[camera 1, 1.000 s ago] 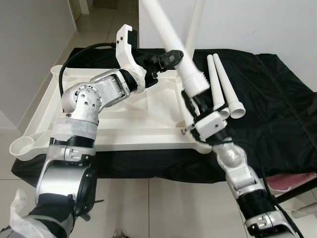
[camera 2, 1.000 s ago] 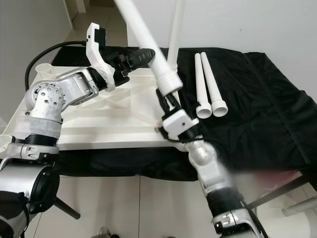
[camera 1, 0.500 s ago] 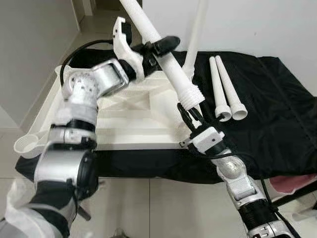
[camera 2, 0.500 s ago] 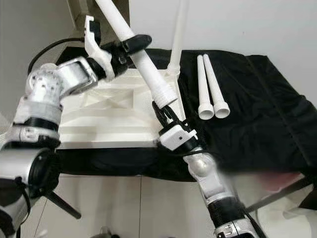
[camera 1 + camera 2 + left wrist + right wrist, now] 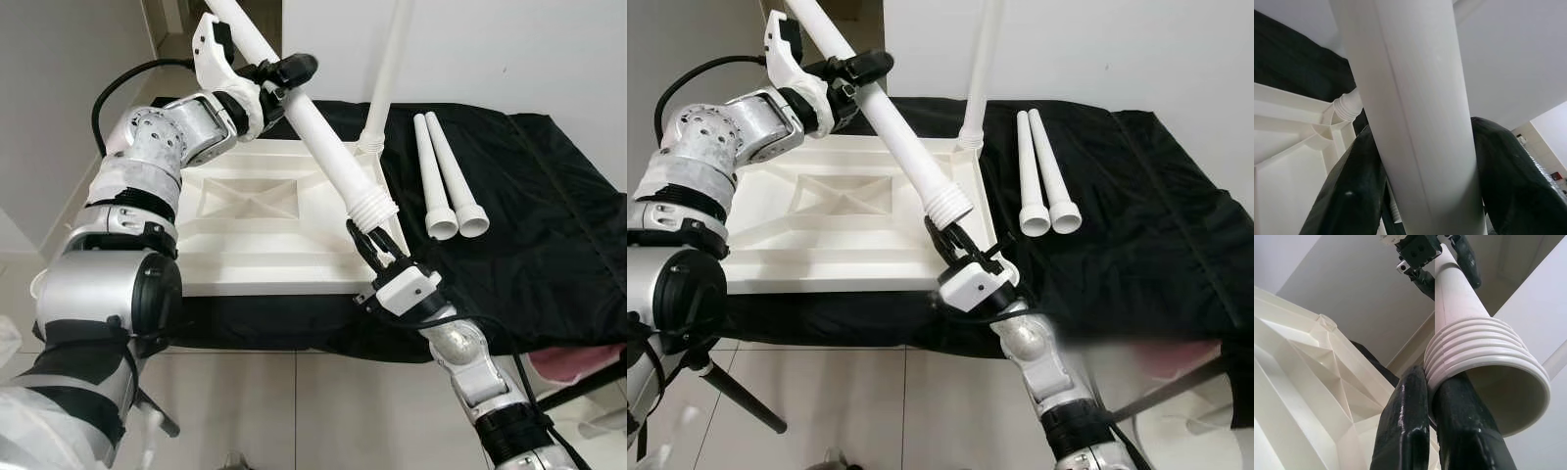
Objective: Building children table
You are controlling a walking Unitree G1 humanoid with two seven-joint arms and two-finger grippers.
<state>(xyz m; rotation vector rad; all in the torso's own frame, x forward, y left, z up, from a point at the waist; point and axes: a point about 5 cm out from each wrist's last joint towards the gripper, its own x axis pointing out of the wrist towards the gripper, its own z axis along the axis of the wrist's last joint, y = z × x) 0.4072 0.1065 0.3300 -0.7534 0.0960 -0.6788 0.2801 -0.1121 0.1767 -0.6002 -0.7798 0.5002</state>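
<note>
A white table top (image 5: 245,250) lies upside down on a black cloth. One white leg (image 5: 390,69) stands upright in its far right corner. Both grippers hold another white leg (image 5: 328,152) slanted above the top. My left gripper (image 5: 284,73) is shut around the upper shaft, and its fingers (image 5: 1347,196) wrap the tube. My right gripper (image 5: 370,237) is shut on the ribbed threaded end (image 5: 1474,352), just above the near right corner. Its fingers (image 5: 1403,431) pinch the flared rim.
Two loose white legs (image 5: 441,176) lie side by side on the black cloth (image 5: 539,235) right of the top. A white wall rises behind. Tiled floor lies in front, with a dark tripod leg (image 5: 735,397) at the left and something pink (image 5: 578,357) low on the right.
The held leg's upper end has swung to the far left with my left gripper. Its threaded end has come down with my right gripper toward the near right corner. The camera has barely shifted.
</note>
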